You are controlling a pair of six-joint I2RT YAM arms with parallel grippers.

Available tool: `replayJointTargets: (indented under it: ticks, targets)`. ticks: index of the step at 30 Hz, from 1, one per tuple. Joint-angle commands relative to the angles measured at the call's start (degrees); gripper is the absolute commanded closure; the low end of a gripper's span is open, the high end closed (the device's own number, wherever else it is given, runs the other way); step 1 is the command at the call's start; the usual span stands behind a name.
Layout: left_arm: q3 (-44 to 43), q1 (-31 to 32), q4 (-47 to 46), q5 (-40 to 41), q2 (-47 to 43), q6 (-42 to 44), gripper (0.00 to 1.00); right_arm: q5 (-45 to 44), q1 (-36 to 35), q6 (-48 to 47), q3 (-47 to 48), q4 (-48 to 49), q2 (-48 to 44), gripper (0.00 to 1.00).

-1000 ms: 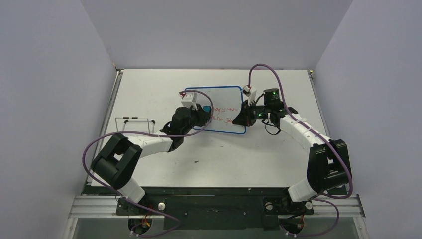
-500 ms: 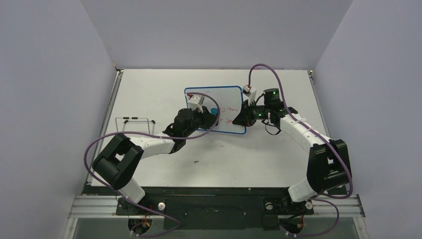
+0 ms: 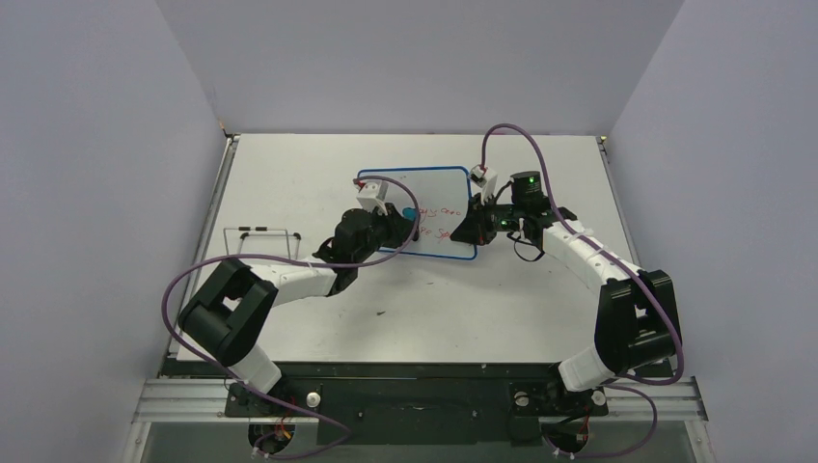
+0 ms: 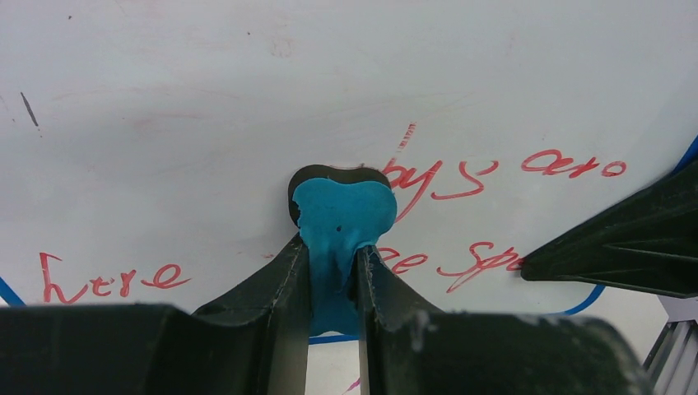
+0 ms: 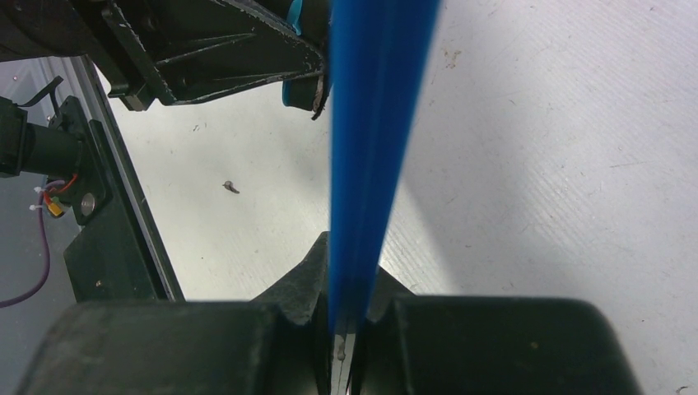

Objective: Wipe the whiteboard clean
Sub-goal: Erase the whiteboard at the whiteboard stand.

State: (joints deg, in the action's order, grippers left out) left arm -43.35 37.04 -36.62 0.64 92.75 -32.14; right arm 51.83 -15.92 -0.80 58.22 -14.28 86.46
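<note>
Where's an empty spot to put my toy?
Bare table lies far left, between the whiteboard and the wall, and near, between the left arm and right arm. Crowded: around the whiteboard, where the left claw and right claw sit.

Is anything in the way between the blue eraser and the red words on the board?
No, nothing visible is. The left gripper holds the blue eraser against the whiteboard, right beside the red writing. The right gripper only pinches the board's edge, off to the side.

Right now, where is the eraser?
The eraser is pinched in the left hand, on the whiteboard near its middle in the top view, amid the red writing.
</note>
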Motion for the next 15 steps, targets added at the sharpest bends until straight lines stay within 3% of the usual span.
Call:
replayJointTargets:
  ticks: [1,5,11,15]
  targets:
    - [-0.8,0.6,-2.7,0.1,0.3,1.2,1.00,3.1,-2.6,-3.0,0.8,-1.8,-0.8,1.00]
    - [1.7,2.4,-8.6,-1.9,-0.3,3.7,1.00,3.4,-3.1,-3.4,1.1,-2.2,-0.5,1.00]
    - [5.2,1.4,-10.6,10.0,-4.0,1.5,1.00,3.5,-3.5,-3.6,1.2,-2.5,-0.3,1.00]
    - [4.0,1.1,-8.9,7.9,-3.0,2.8,1.00,3.7,-4.1,-3.8,1.4,-2.8,-0.2,1.00]
